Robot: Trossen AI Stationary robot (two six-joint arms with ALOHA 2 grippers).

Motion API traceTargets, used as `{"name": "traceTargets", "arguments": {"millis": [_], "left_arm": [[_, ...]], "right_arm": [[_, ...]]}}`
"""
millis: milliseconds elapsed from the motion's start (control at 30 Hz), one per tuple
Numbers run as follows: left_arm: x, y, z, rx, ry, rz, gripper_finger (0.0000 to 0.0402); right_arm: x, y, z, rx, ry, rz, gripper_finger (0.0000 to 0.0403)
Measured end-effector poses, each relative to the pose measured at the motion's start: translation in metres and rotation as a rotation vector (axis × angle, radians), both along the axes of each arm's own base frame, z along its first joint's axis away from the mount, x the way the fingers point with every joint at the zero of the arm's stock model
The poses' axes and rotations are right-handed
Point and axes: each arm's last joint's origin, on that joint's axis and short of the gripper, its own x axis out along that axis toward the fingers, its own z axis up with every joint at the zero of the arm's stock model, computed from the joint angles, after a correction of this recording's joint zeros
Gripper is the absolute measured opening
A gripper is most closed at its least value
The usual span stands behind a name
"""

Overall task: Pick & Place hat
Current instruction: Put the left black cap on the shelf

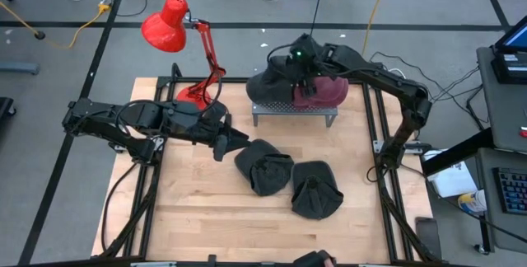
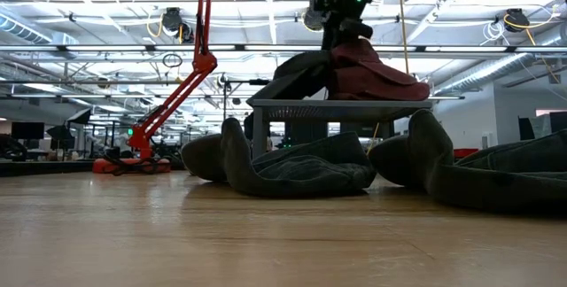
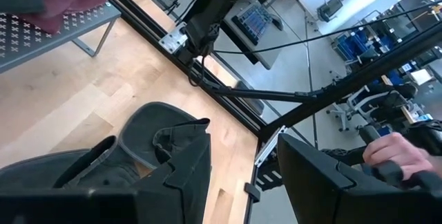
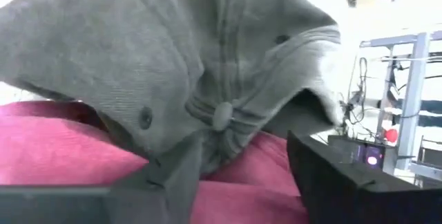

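Observation:
A dark grey hat (image 1: 268, 86) and a maroon hat (image 1: 323, 92) lie on a metal mesh rack (image 1: 295, 112) at the table's far side. The grey hat's crown rests partly on the maroon one (image 4: 62, 148). My right gripper (image 1: 298, 67) is open above them, its fingers right at the grey hat's crown (image 4: 173, 58). Two more dark hats (image 1: 263, 166) (image 1: 315, 189) lie on the table. My left gripper (image 1: 235, 142) is open and high, just left of the nearer-to-rack dark hat (image 3: 155, 137). My right gripper comes at the grey hat from above. One finger (image 4: 173, 175) stands against the crown near its top button (image 4: 221, 117), the other finger off to the side. I cannot tell whether it touches the cloth.
A red desk lamp (image 1: 177, 28) stands at the table's far left, its base beside the rack. Black frame rails run along both table sides (image 1: 383, 147). A person's hand (image 3: 397, 151) shows beyond the table. Bare wood lies at the near left.

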Motion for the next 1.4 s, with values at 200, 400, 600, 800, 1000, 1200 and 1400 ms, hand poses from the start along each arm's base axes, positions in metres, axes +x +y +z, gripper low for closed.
{"name": "traceTargets", "arguments": {"millis": [200,400,600,800,1000,1200,1400], "left_arm": [[0.0,0.0,0.0,-0.002,-0.001,-0.004,0.017],[0.0,0.0,0.0,0.011,-0.002,-0.001,0.017],[0.0,0.0,0.0,0.014,-0.002,0.0,0.017],[0.0,0.001,0.0,0.021,-0.004,0.018,0.017],[0.0,0.001,0.001,0.007,-0.007,0.022,0.017],[0.0,0.001,0.001,0.009,-0.011,0.021,0.017],[0.0,0.001,0.001,-0.002,-0.011,0.024,0.017]], "right_arm": [[-0.01,0.008,0.021,-0.016,-0.105,-0.035,0.0247],[0.001,0.005,0.033,0.123,-0.407,-0.053,0.0241],[0.024,-0.007,0.012,0.16,-0.418,-0.022,0.0232],[0.04,-0.02,-0.03,0.216,-0.265,-0.101,0.0231],[0.04,-0.021,-0.045,0.238,-0.163,-0.121,0.0229],[0.038,-0.02,-0.046,0.217,-0.115,-0.077,0.0219],[0.034,-0.017,-0.029,0.104,-0.153,-0.082,0.0219]]}}
